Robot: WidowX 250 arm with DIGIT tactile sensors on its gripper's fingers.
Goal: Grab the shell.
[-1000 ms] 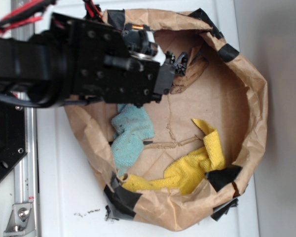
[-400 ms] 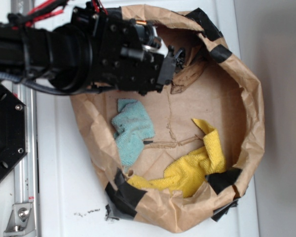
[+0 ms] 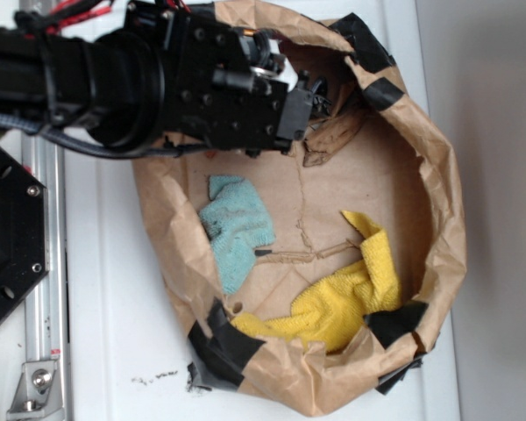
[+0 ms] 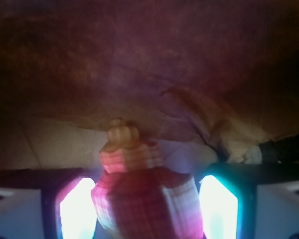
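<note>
The gripper (image 4: 148,199) straddles the ribbed shell (image 4: 134,164), its lit fingers (image 4: 218,204) spread on either side without clear contact. The shell lies by the paper bag wall (image 4: 154,64), so closing off-centre could squirt it out or snag paper. Since a second ago the arm has shifted slightly up in the exterior view.

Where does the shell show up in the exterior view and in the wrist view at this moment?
Exterior: the shell cannot be made out; the tool and the arm cover the upper part of the paper bag where it would be.
Wrist: the shell fills the bottom centre, ridged, between the two glowing fingers.
Shared landmark: the crumpled brown paper of the bag, behind the shell in the wrist view.
</note>
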